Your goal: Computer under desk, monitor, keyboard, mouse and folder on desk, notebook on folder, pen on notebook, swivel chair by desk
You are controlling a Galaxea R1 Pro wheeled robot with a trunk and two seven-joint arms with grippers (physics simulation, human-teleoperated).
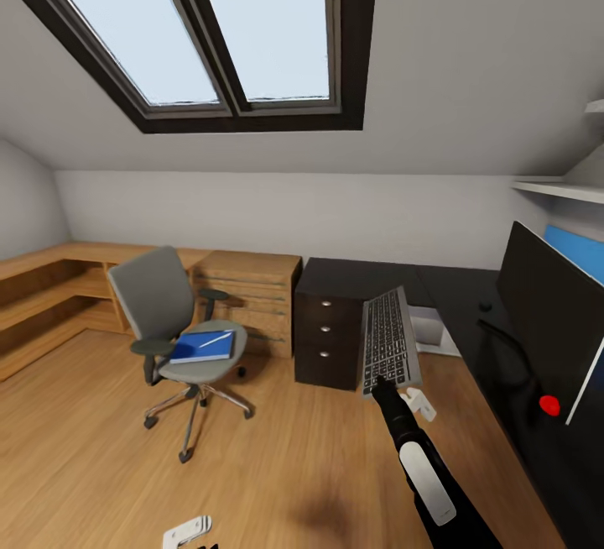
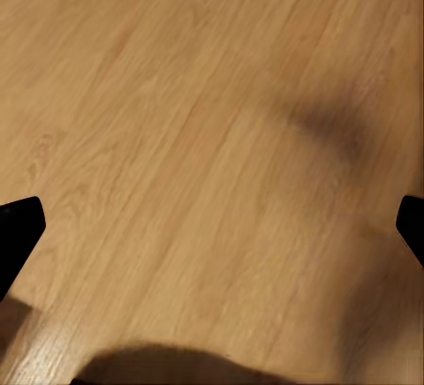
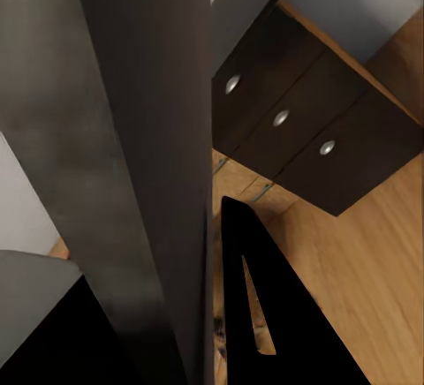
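- Wood floor (image 1: 277, 465) runs under everything; one swivel chair (image 1: 168, 314) stands on it at left, well apart from the desk
- On the chair seat: one blue folder or notebook (image 1: 201, 346) with one pen (image 1: 216, 338) lying across it; whether two things are stacked there, cannot tell
- Left gripper (image 2: 212, 226): two dark fingertips (image 2: 18, 226) at opposite edges of the left wrist view, spread wide, nothing but bare floor between them
- One dark drawer unit (image 1: 331, 326) with three round knobs, against the wooden cabinets (image 1: 247, 293) on its left and joined to the desk on its right
- One keyboard (image 1: 388, 339) held up off the floor, tilted, keys facing the camera, in front of the drawer unit and left of the desk edge
- Right gripper (image 1: 379, 383) meets the keyboard's near edge; in the right wrist view the dark keyboard slab (image 3: 141, 164) sits tight beside one black finger (image 3: 265, 314), so the jaws are closed on it
- One white object (image 1: 418, 404) just beside the right arm, too small to identify
- Black desk (image 1: 470, 297) at right, bearing one monitor (image 1: 554, 314), upright, with a red dot near its lower corner
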